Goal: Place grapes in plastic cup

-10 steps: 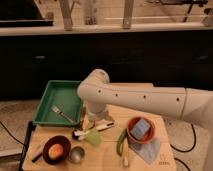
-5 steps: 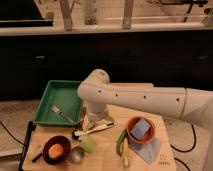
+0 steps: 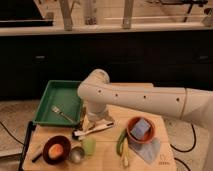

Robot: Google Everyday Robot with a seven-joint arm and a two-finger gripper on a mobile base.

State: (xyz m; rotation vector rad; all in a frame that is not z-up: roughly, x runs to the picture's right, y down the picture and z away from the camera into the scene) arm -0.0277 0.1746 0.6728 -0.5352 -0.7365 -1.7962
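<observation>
Jaws just beside the plastic cup (image 3: 89, 145)

The white arm (image 3: 150, 100) is reaching in from the right, bending at the elbow (image 3: 95, 86) and pointing the gripper (image 3: 98, 122) straight down, low beneath it.

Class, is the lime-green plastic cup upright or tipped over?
Tipped over: the plastic cup lies on its side on the table, with the end effector just behind it.
</observation>
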